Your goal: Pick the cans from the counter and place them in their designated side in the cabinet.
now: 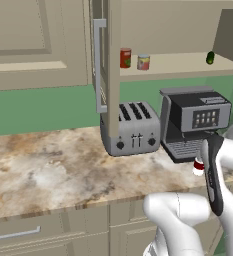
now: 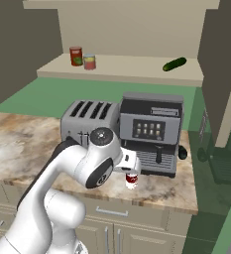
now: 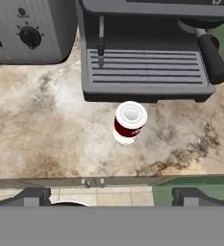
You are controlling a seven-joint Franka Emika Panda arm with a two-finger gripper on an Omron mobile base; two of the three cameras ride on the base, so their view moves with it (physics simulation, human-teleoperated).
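While gripper (image 3: 106, 194) gapes, one can (image 3: 129, 122) on counter (image 3: 46, 134), two shelved cans (image 2: 89, 61).

A small can (image 3: 129, 122), dark red above and white below, stands upright on the marbled counter (image 3: 46, 134) near its front edge (just before the coffee machine's tray). A second short can (image 1: 143, 62), silvery-topped with yellow and red bands, stands upright on the open cabinet's shelf (image 1: 183, 64).
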